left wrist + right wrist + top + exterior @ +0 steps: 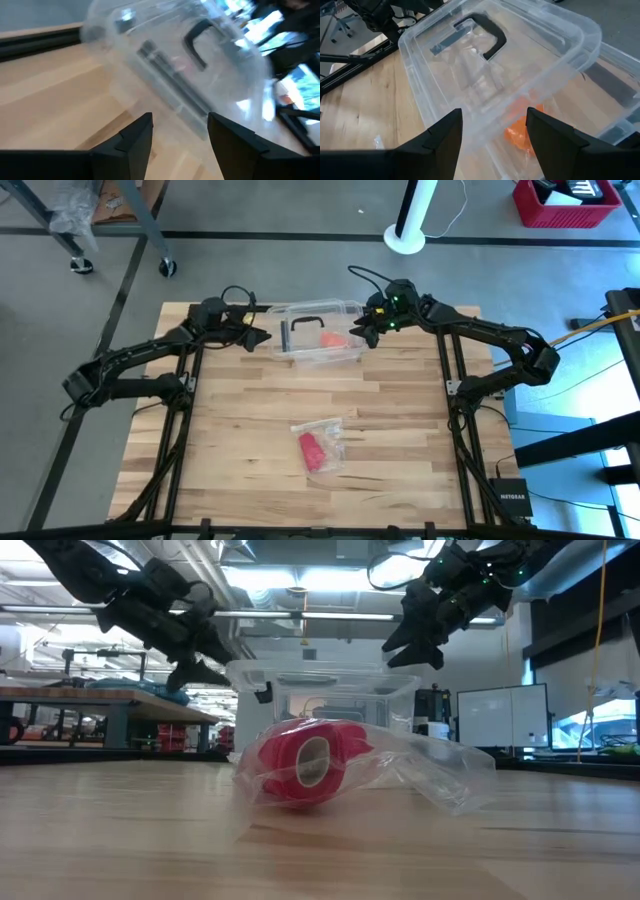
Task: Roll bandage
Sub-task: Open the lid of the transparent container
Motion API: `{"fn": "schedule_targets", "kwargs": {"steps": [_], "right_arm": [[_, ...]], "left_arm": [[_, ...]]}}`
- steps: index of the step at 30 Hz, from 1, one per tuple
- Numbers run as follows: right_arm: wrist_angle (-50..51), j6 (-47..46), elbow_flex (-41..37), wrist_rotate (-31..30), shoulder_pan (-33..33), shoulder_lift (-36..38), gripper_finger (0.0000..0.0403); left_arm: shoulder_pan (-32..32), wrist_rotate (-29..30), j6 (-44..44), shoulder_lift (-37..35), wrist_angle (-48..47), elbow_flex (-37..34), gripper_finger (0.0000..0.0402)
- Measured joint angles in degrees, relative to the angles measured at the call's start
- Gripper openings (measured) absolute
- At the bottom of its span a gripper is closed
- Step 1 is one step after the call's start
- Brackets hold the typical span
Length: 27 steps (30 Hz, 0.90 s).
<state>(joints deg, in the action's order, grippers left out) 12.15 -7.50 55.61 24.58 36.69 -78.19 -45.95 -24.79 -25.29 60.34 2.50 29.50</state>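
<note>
The bandage [311, 451] is a small red cloth roll. It lies on its side inside a crinkly clear plastic bag [328, 430] on the near middle of the table. The low view shows the roll's end [305, 762] facing the camera. Far from it, at the table's back edge, stands a clear plastic box [300, 310] with a black-handled lid [490, 35]. My left gripper [264, 338] hovers open at the box's left side [180, 122]. My right gripper [362, 332] hovers open at the box's right side, above the lid [492, 117].
An orange-red lump [520, 130] lies inside the clear box, seen through the lid. The wooden table top [240, 420] lies bare between the box and the bag. A small dark device [510, 498] sits off the table's right near corner.
</note>
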Motion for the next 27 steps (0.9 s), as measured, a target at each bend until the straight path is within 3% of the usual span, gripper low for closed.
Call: {"fn": "schedule_targets", "kwargs": {"steps": [10,16,27], "right_arm": [[-0.85,0.29,0.0,-0.19,-2.25,-1.54,0.0221],[-0.3,-0.69,0.0,-7.44,-4.51,-3.52,0.0221],[-1.62,-3.05,-0.02,-6.6,-5.22,-4.55,0.0221]], "left_arm": [[0.83,0.07,0.21,1.45,1.23,0.0,0.0182],[0.87,0.25,1.4,1.9,1.53,0.04,0.0182],[1.48,0.68,-0.63,1.9,1.51,0.04,0.0182]]}}
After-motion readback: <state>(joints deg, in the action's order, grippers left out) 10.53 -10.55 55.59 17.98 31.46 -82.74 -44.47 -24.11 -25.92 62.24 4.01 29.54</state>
